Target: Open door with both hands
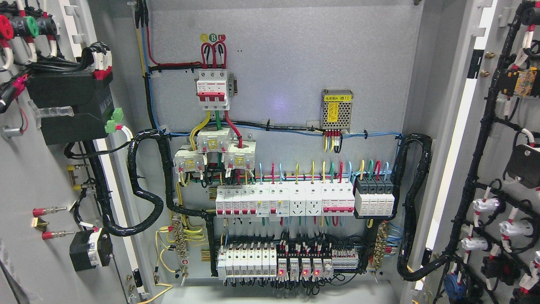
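Observation:
The grey electrical cabinet stands with both doors swung wide open. The left door [38, 177] fills the picture's left edge, its inner face carrying a black module and wired parts. The right door [502, 126] fills the right edge, its inner face lined with black cable bundles and white connectors. Between them the back panel [287, 63] shows a red-and-white main breaker [213, 90], rows of white breakers [284, 202] and lower relays with red lights. Neither robot hand nor arm shows in the head view.
A perforated metal power supply with a yellow label [336, 109] hangs at the panel's upper right. Thick black corrugated cable loops [145, 198] run from each door into the cabinet. The cabinet floor [270, 293] lies at the bottom.

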